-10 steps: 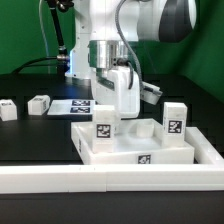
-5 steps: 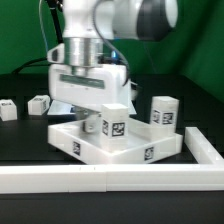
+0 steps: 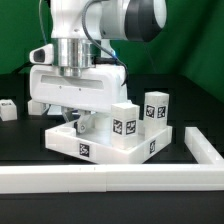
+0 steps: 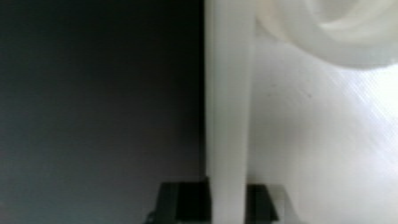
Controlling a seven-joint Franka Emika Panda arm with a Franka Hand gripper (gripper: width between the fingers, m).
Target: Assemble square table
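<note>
The white square table top lies on the black table, turned at an angle. Two tagged white legs stand upright in its corners on the exterior view's right. My gripper reaches down at the top's left part and is shut on its raised rim. In the wrist view the rim runs between my black fingertips, with the gripper closed around it. A round corner socket shows beside it. One loose leg lies at the far left.
The long white L-shaped wall runs along the front and up the exterior view's right side, close to the table top. The arm's body hides the table behind it.
The gripper has turned and moved toward the exterior view's left, still holding the rim. The table top rotated and slid left with it, carrying the two standing legs along.
</note>
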